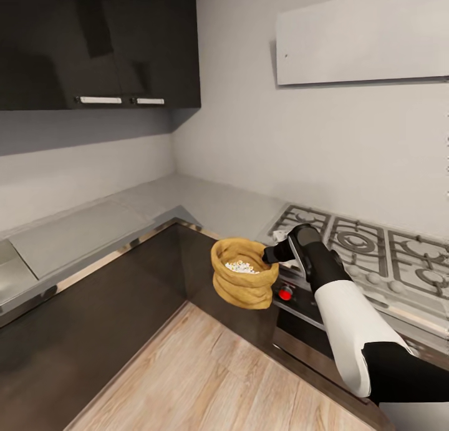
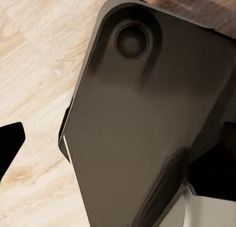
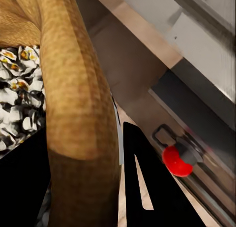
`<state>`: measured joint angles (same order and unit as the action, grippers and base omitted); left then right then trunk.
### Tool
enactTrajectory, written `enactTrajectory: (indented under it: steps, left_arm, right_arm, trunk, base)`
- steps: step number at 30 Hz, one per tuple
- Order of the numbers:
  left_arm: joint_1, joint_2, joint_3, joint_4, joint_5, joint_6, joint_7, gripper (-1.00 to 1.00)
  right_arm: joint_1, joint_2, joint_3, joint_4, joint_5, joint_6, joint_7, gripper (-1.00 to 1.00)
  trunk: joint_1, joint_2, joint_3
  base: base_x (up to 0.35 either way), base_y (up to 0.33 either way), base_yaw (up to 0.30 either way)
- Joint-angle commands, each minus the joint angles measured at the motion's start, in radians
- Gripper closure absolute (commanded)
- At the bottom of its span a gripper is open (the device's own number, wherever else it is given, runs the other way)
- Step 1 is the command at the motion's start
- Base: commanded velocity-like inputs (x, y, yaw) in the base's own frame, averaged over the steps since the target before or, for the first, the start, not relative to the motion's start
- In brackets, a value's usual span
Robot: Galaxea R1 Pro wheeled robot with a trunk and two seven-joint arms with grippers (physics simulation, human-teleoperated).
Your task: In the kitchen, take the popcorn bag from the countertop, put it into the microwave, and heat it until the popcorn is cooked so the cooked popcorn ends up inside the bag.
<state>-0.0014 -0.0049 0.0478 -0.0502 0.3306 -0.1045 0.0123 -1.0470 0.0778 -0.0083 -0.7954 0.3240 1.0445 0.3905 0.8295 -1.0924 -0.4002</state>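
you're facing a kitchen corner: the glossy grey table wraps around it in an l, sitting over dark cabinet fronts with a thin bright trim along the edge. pale grey walls rise behind, black upper cabinets with two small white handles hang at the upper left, and a flat light panel is mounted high on the right-hand wall. the floor is light wood plank with visible grain. on the right the steel gas hob carries grey grates and round burners, with a red knob on the front below it.

your right gripper holds the popcorn bag in the air, in front of the cabinet fronts near the hob's corner, over the floor rather than on the table. the bag is a squat tan sack of coarse woven cloth with a thick rolled rim, mouth up, and lumpy white popcorn shows inside. in the right wrist view the black fingers are pinching the rolled rim, one inside against the popcorn, one outside.

the left wrist view shows a smooth dark grey part of your robot's body over the wood floor, with one black fingertip at the edge; i cannot tell whether those fingers are spread or together.
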Motion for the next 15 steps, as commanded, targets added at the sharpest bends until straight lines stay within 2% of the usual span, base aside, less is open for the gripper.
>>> enactTrajectory:
  steps: [1, 6, 15]
  left_arm:
    - [0.000, 0.000, 0.004, 0.000, 0.001, -0.003, 0.001, -1.00]
    - [0.000, 0.000, 0.005, 0.000, 0.001, -0.003, 0.002, -1.00]
    - [0.000, 0.000, 0.005, 0.000, 0.001, -0.003, 0.002, -1.00]
  right_arm:
    - [-0.001, 0.000, -0.001, -0.001, 0.010, 0.003, 0.010, 1.00]
    - [-0.001, 0.001, -0.001, 0.000, 0.009, 0.003, 0.012, 1.00]
    - [-0.001, 0.000, -0.001, -0.001, 0.011, 0.003, 0.013, 1.00]
  trunk:
    - [0.000, -0.001, 0.001]
    - [0.000, -0.001, 0.007]
    - [0.000, -0.001, 0.016]
  base:
    - [0.000, 0.000, -0.090]
    - [0.000, 0.000, -0.080]
    - [0.000, 0.000, -0.004]
